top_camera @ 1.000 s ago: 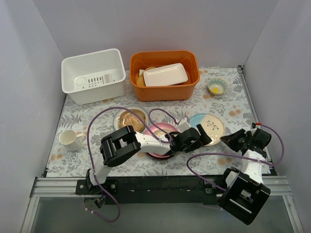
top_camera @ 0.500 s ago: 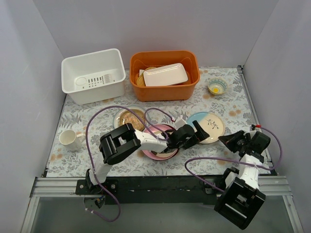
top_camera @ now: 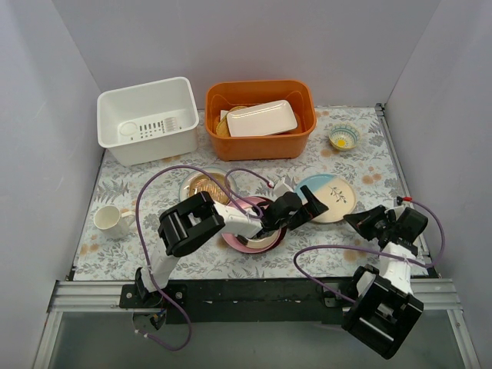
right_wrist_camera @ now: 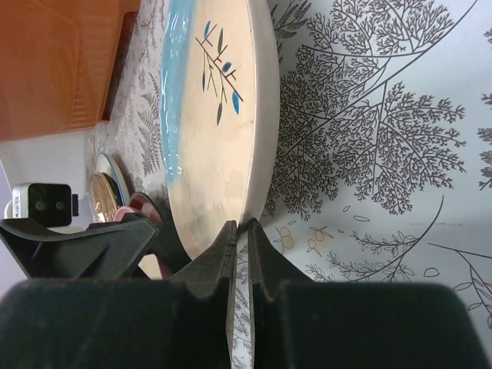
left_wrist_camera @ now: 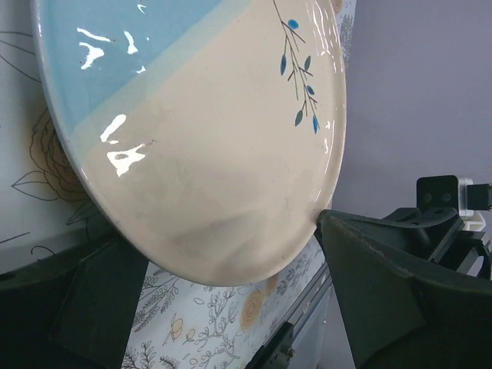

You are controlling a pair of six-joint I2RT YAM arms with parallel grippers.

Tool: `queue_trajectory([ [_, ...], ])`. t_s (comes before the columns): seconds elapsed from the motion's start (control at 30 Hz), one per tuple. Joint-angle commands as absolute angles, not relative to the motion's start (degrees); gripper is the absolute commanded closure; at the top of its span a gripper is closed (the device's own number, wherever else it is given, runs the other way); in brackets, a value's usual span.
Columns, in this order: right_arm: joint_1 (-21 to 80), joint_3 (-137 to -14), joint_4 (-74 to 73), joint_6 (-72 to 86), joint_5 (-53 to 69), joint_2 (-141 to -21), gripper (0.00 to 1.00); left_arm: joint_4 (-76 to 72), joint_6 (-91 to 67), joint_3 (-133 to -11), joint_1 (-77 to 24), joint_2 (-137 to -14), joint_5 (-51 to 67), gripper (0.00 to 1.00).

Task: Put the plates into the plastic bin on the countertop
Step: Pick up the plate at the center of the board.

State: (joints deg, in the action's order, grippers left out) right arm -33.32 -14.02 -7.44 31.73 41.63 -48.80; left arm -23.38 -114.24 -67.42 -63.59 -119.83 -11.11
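Progress check: basically zero so far. The plastic bin [top_camera: 150, 147] sits up at 11 o'clock on the worktop [top_camera: 369, 165] and there's nothing in it, you can see the slots in its floor. Three plates are out in the open. The blue-and-cream plate [top_camera: 337, 198] is at 3 o'clock, the pink-rimmed plate [top_camera: 250, 242] is near the middle towards 6, and the amber plate [top_camera: 206, 187] is just beside it at 10 o'clock. The orange tub [top_camera: 261, 146] at 12 has a white dish [top_camera: 260, 118] on top of something yellowish. Can't tell if more plates are hiding under it. So all of them are left to move, I'd say.

Both arms are on the blue-and-cream one. The left arm stretches low from its base at 7 o'clock out towards 3, with its forearm passing over the pink-rimmed plate. The left pincer [top_camera: 311, 207] is spread wide at that plate's 8 o'clock edge. In its wrist view the plate [left_wrist_camera: 215, 154] fills the gap between the jaws, with one tip right at the rim, but it doesn't look clamped to me.

The right arm is folded up short near 5 o'clock, and the right pincer [top_camera: 355, 221] points in at the plate's 4 o'clock edge. Its jaws are pressed almost together, tips right up against the rim [right_wrist_camera: 239, 224]. Whether they're nipping the edge or just nudging it, I honestly can't tell.
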Motion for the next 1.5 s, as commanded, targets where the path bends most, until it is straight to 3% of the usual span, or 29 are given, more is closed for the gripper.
queue_trajectory([
  [0.0,-32.8,-13.6,-6.2,30.5,48.2,-49.6,0.99,-24.3,-109.4,-68.3,-62.4,-120.1,-11.3,0.12],
  [0.13,-33.0,-13.3,-6.9,28.4,48.1,-51.0,0.99,-24.4,-107.7,-69.3,-62.2,-120.1,-11.3,0.18],
  [0.3,-33.0,-11.4,-5.8,27.9,48.4,-51.2,0.99,-25.4,-106.6,-69.7,-61.9,-120.4,-10.9,0.54],
  [0.4,-33.1,-10.0,-4.1,28.2,48.7,-52.0,0.99,-25.6,-106.0,-69.6,-61.6,-120.6,-10.4,0.47],
  [0.67,-33.2,-8.6,-2.1,25.5,49.0,-58.0,0.99,-25.4,-103.4,-70.6,-61.0,-120.6,-9.1,0.46],
  [0.83,-33.3,-7.8,-0.6,24.5,49.3,-62.0,0.99,-26.3,-103.8,-70.8,-60.5,-121.4,-8.2,0.66],
  [0.93,-33.3,-7.9,1.2,24.1,50.4,-64.2,0.99,-25.1,-104.1,-71.3,-60.4,-121.7,-8.6,0.84],
  [1.13,-33.4,-8.0,0.6,23.6,50.1,-62.9,0.99,-22.9,-104.5,-71.6,-60.3,-121.4,-9.3,0.99],
  [1.47,-33.4,-7.9,0.1,22.9,50.0,-62.2,0.99,-20.7,-103.5,-71.7,-60.2,-118.2,-10.4,1.0],
])
